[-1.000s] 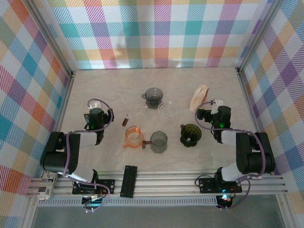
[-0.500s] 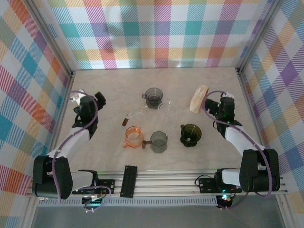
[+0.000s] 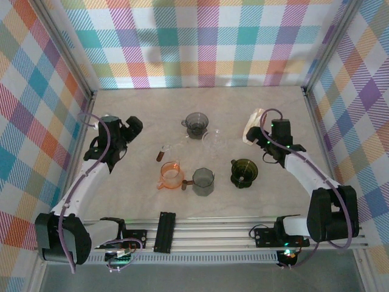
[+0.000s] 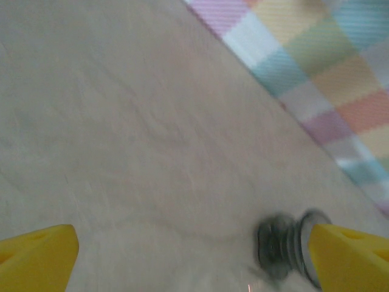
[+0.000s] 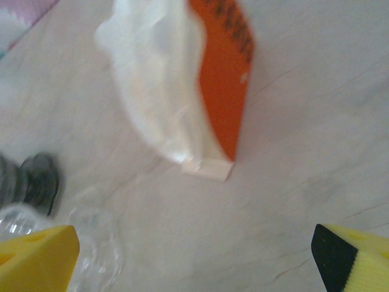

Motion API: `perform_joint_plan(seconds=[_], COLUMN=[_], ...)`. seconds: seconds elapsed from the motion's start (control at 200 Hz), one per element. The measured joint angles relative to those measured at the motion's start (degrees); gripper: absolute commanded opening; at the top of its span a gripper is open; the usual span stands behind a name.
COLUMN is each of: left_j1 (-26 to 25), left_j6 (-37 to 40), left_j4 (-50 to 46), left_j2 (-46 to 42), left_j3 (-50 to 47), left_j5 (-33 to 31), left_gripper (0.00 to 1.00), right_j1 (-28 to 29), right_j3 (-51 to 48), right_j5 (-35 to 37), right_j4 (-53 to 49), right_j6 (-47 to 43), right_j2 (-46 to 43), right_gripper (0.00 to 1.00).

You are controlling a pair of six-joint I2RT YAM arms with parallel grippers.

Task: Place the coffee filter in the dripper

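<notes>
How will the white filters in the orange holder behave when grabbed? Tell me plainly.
The coffee filters look thin and crinkled, so probably floppy and very light; pinching one may crush it or drag neighbours along. The orange holder stands on a small base, so a sideways push would likely tip it.

Two arms (image 3: 91,179) with white links and black joints, looping purple cables (image 3: 112,143), yellow foam fingertips (image 4: 36,255)

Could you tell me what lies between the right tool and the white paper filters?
Just bare beige tabletop separates right tool from white paper filters, per right wrist view.
</notes>
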Motion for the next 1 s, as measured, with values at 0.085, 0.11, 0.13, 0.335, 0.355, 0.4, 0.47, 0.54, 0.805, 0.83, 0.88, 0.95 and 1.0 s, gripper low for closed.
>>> perform_joint_plan(seconds=[0.085,0.11,0.13,0.335,0.355,0.4,0.47,0.54,0.805,0.83,0.88,0.95,1.0], left_j1=[-3.0,-4.0,-4.8,-11.0,-11.3,-11.5,-11.8,-12.3,-16.6,-17.1,-18.6,-20.6,-21.7], left_j6=[0.0,0.1,0.0,-1.3,-1.4,-1.7,-1.9,-1.9,-1.6,-1.6,-1.4,-0.8,0.0], left_j4=[-4.7,-5.6,-6.0,-9.7,-9.9,-10.4,-11.2,-11.1,-10.7,-10.7,-10.8,-11.3,-12.1], left_j2=[-2.2,-3.1,-4.0,-12.7,-12.9,-13.5,-14.1,-14.6,-11.7,-11.2,-10.0,-8.3,-6.8], left_j3=[-0.2,-0.7,-1.2,-10.5,-11.0,-12.1,-13.0,-13.3,-13.4,-13.4,-13.4,-13.3,-12.9], left_j5=[1.9,2.4,2.6,4.9,4.9,5.4,5.9,6.4,5.9,5.5,4.5,3.1,1.9], left_gripper=[0.95,0.96,0.96,0.96,0.96,0.96,0.94,0.93,0.87,0.87,0.86,0.82,0.79], right_j1=[2.8,3.3,3.6,6.3,6.7,7.4,8.0,8.7,9.7,9.7,9.7,9.7,9.8], right_j3=[0.0,0.0,0.0,-0.8,-1.0,-1.6,-3.0,-4.7,-7.3,-7.3,-7.3,-7.3,-7.3], right_j5=[0.2,0.5,0.7,3.3,3.4,3.5,3.4,3.4,3.4,3.5,3.5,3.8,4.0], right_j4=[-3.8,-4.8,-5.7,-13.1,-13.7,-15.1,-16.5,-17.5,-18.6,-18.6,-18.6,-18.6,-18.7], right_j6=[-0.8,-0.8,-0.8,-0.8,-0.7,-0.6,-0.4,-0.3,-0.1,-0.1,-0.1,-0.1,-0.1], right_j2=[-2.2,-3.0,-3.6,-7.2,-7.2,-7.2,-7.3,-7.5,-7.7,-7.7,-7.7,-7.7,-7.7], right_gripper=[0.99,0.99,0.99,0.93,0.91,0.88,0.85,0.85,0.86,0.86,0.87,0.87,0.88])
